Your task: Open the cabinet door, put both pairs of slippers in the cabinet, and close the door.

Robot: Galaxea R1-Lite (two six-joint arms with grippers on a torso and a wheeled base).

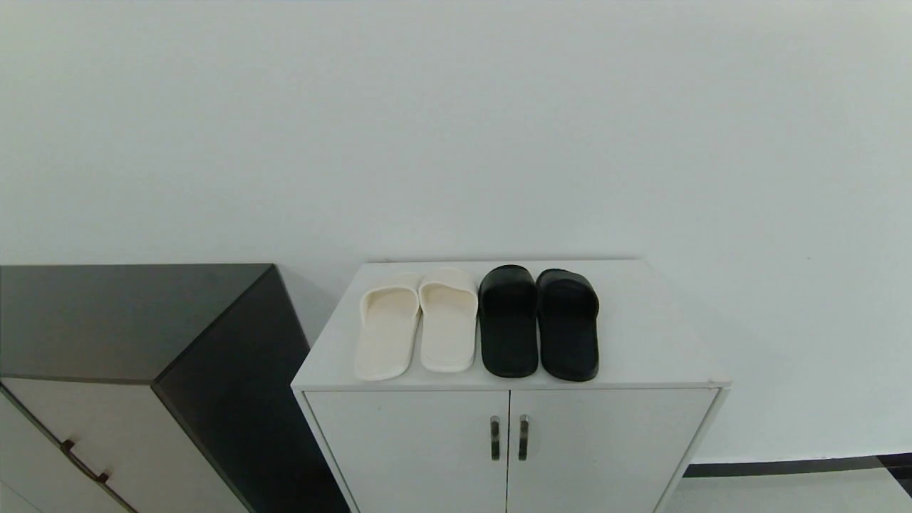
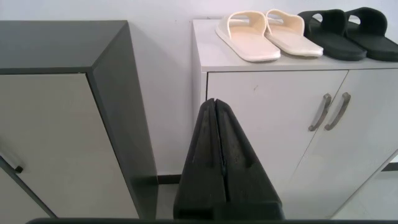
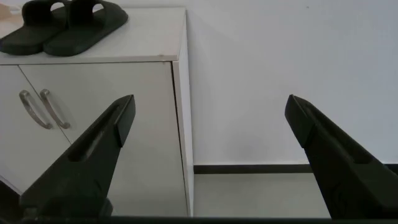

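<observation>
A white cabinet [image 1: 509, 449] stands against the wall with both doors closed and two metal handles [image 1: 509, 437] at the middle seam. On its top lie a cream pair of slippers [image 1: 417, 322] on the left and a black pair of slippers [image 1: 539, 320] on the right, side by side. In the left wrist view my left gripper [image 2: 216, 104] is shut with nothing in it, low and in front of the left part of the cabinet [image 2: 273, 124], below its top. My right gripper [image 3: 208, 109] is open and empty, off the cabinet's [image 3: 106, 124] right front corner.
A dark cabinet [image 1: 135, 342] with pale drawer fronts stands close on the left, a narrow gap between it and the white one. The wall is plain white with a dark baseboard [image 1: 791, 467]. Open floor lies to the right.
</observation>
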